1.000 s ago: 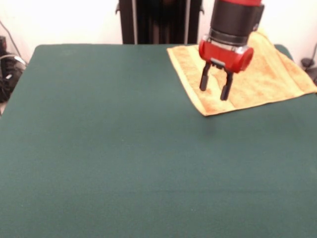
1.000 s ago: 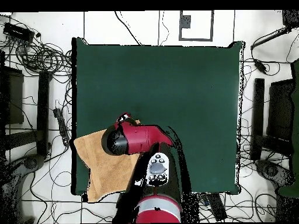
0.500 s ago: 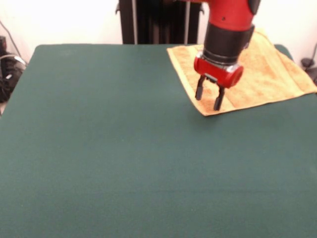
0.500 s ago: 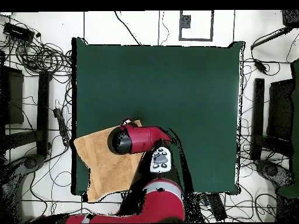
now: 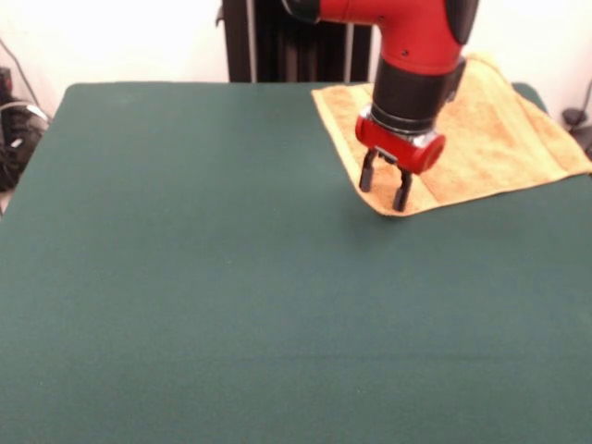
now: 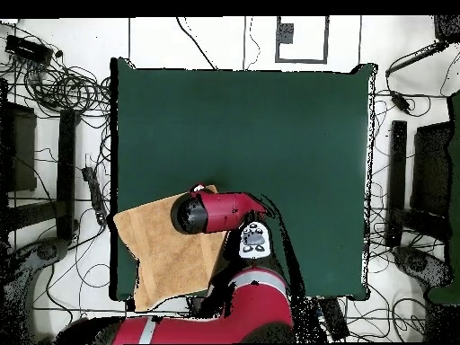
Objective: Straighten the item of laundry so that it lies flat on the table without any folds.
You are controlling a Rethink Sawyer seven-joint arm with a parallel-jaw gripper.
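The towel (image 5: 472, 139) lies at the table's (image 5: 203, 277) far right corner in the front view, near the robot's pedestal, with its edge spilling past the table's side in the overhead view (image 6: 166, 252). It looks mostly spread, though its far edge rides up in a ridge by the arm and the cloth sits askew to the table.

The gripper (image 5: 384, 190) hangs over the towel's nearest corner, its 2 fingers (image 5: 367, 172) spread apart and pointing down, tips just above or barely touching the cloth; I cannot tell which.

The step in hand looks like taking that corner. To do it well, the fingers should straddle the corner's edge so that only 1 layer is pinched, close firmly, then lift only slightly. Pulling toward the table's open middle would likely draw the overhanging part onto the felt and flatten the ridge. Too high a lift risks folding the cloth under itself.
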